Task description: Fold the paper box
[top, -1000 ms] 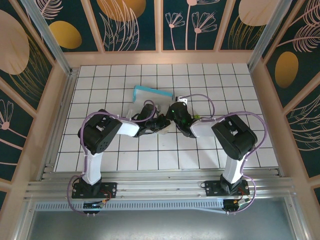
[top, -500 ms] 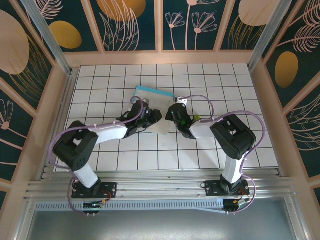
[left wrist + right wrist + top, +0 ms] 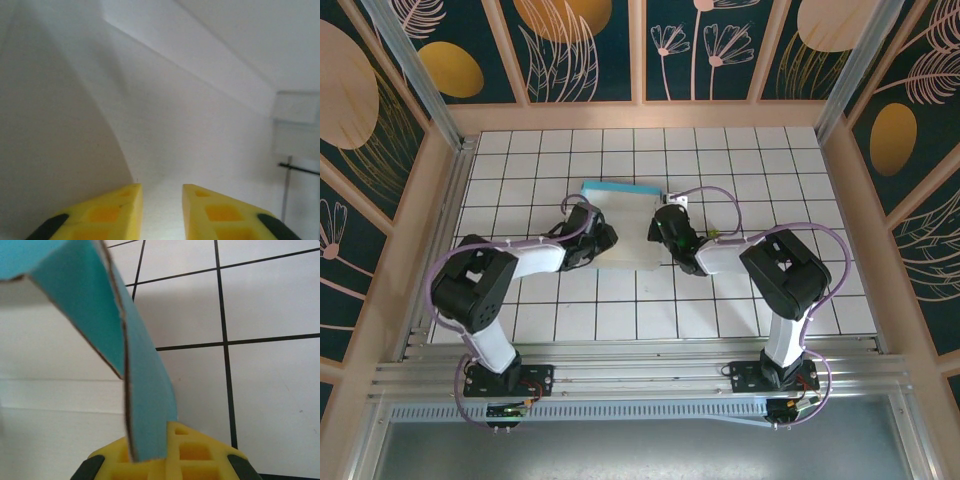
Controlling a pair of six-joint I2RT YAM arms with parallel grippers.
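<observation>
**A:** Where's the paper box (image 3: 630,225) sitting?

**B:** Between the two grippers, white side up on the table (image 3: 770,290), with its blue edge on the far side of both. The right gripper (image 3: 165,457) is pinched shut on a blue flap (image 3: 147,390) at the sheet's right side; the flap rises straight out of its closed fingertips.

**A:** And the other one?

**B:** The left gripper (image 3: 160,200) has its jaws a narrow gap apart, with nothing between them that I can make out. White card curves up just ahead of it and to its left, with a crease running across beyond.

**A:** What changed in the last second?

**B:** The left gripper was crowded right up against the right one; it has since pulled away to the sheet's left side. The blue edge, slanted then, now lies square with the tiles, and more white shows.

**A:** Meaning?

**B:** I'd judge the sheet has been straightened while the right side stayed pinned. The left gripper looks placed to work its own side next, and the folding itself is mostly not yet done.

**A:** Anything inside the box?

**B:** It's the one container here and hardly formed; I see nothing lying in it.
</observation>
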